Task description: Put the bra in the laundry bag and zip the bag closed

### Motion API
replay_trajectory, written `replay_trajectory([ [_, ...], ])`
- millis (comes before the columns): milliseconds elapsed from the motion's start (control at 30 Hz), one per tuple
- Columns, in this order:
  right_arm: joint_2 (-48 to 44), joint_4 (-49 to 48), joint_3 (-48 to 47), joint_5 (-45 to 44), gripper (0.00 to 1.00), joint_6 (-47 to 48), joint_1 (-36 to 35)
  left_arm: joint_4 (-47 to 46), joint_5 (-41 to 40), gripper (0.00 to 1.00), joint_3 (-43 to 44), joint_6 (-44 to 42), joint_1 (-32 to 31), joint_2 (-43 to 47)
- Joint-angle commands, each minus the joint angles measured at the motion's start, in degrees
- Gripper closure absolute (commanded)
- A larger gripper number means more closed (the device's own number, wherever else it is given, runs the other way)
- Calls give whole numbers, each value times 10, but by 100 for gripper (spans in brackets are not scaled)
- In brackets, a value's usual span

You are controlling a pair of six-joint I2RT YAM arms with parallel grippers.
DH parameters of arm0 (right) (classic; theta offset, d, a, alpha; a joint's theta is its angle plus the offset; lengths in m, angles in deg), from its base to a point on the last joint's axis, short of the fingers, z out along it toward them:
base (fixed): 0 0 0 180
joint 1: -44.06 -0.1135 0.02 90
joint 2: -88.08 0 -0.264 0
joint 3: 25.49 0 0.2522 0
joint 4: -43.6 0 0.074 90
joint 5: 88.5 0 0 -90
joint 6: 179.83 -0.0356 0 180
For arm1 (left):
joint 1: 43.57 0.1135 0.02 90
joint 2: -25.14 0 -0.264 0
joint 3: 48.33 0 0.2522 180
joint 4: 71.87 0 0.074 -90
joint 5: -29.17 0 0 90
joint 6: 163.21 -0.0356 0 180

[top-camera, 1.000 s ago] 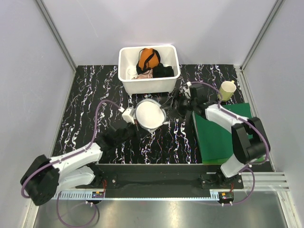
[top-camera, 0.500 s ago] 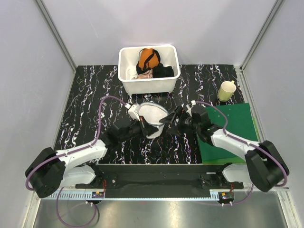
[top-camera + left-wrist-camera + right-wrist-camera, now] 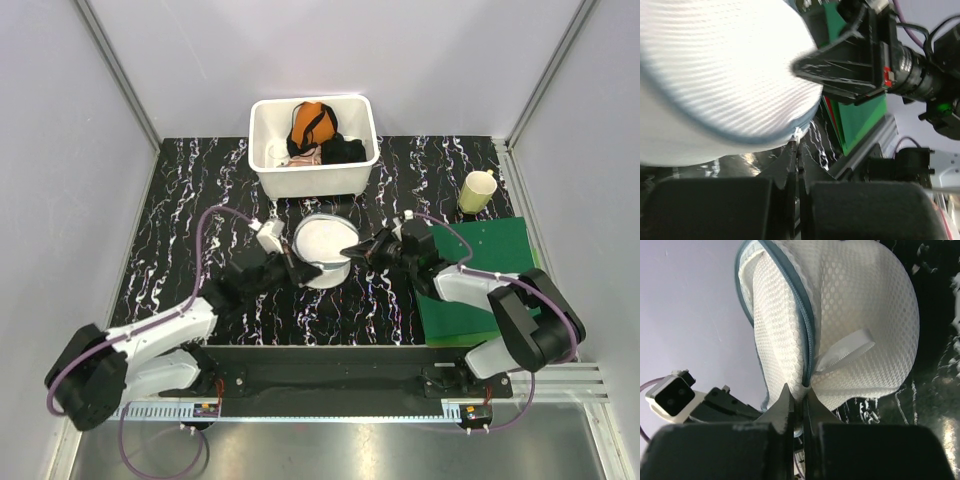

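The laundry bag (image 3: 322,247), a round white mesh case with a blue zipper seam, is held between both arms in front of the tub. My left gripper (image 3: 297,270) is shut, its tips pinching the laundry bag's (image 3: 715,75) lower seam edge (image 3: 796,142). My right gripper (image 3: 352,251) is shut on the laundry bag's (image 3: 850,315) zipper seam (image 3: 803,390), just below a white ribbon loop (image 3: 845,350). The seam looks closed. The bra is hidden; the mesh shows nothing of the bag's inside.
A white tub (image 3: 314,178) stands behind the bag, holding an orange garment (image 3: 311,122), a black one (image 3: 343,150) and pale cloth. A green mat (image 3: 470,275) lies at the right under my right arm, with a yellow cup (image 3: 478,190) behind it.
My right gripper moved a little at the bag's right side and closed on its seam. The left gripper stayed shut on the bag, which shifted slightly.
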Motion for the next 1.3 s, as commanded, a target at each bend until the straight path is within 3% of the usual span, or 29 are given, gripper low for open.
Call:
replay_trajectory([
  [0,31,12,-35,100,100,104,63,84,-7,100,-22,-27,89,67],
  [133,90,85,-128,229,100,239,86,119,64,100,-10,-82,159,81],
  [167,100,115,-151,244,100,272,87,120,80,100,-1,-90,173,73],
  [200,117,207,-177,254,100,313,86,115,96,100,4,-96,175,66],
  [233,124,240,-222,252,100,365,86,111,122,100,9,-97,176,57],
  [300,144,282,-253,253,100,380,86,57,153,100,6,-79,168,30],
  [333,153,309,-289,245,95,387,86,39,163,100,4,-57,153,21],
  [433,173,391,-340,191,54,390,86,-26,154,100,-2,-19,111,-4],
  [500,146,408,-321,127,35,376,85,-64,138,100,-4,-2,89,-19],
  [667,10,422,-226,32,9,335,84,-103,115,100,-7,29,53,-40],
  [833,-99,387,-98,27,7,238,84,-120,105,100,-9,38,32,-43],
  [933,-154,252,-16,42,12,123,74,-127,100,100,-9,41,17,-44],
  [967,-153,200,-3,38,15,102,69,-133,98,100,-8,41,13,-45],
  [1267,-48,53,-3,13,36,7,-1,-134,72,100,-7,49,-24,-50],
])
